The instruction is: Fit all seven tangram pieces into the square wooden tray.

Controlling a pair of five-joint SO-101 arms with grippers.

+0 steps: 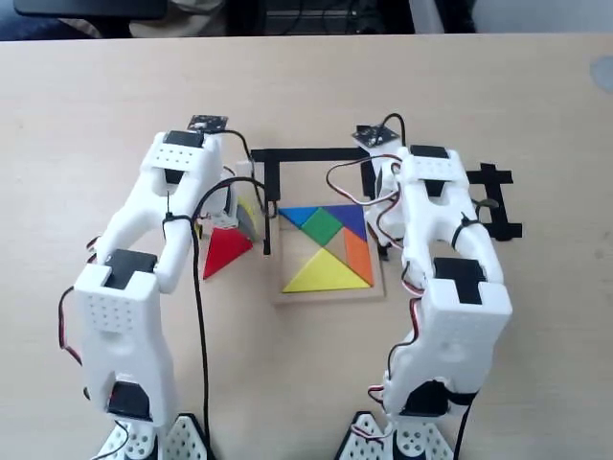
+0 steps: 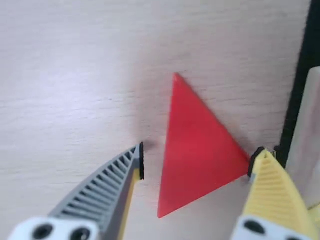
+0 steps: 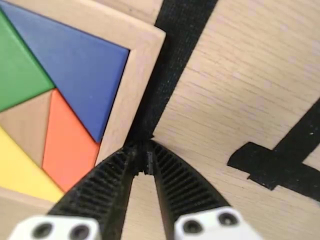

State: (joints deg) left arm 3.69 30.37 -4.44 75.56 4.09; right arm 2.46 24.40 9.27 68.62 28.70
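Red triangle lies flat on the surface, just outside the wooden tray on the left arm's side, not yet fitted in. The left tool is spread wide and straddles this piece. Its yellow finger sits at one corner of the triangle, apparently touching it. Its gray finger stands just off the opposite edge with a thin gap of bare wood between.

The tray sits between the two arms and holds a blue piece, a green square, a darker blue triangle, an orange piece and a large yellow triangle. The part of the tray nearest the red piece shows bare wood. A small bare patch also shows between the green, orange and yellow pieces in the right wrist view.

The right tool is pinched together with nothing between its black fingers. Its tip rests just outside the tray's rim, over a strip of black tape that runs alongside the tray. More tape frames the tray's far side.
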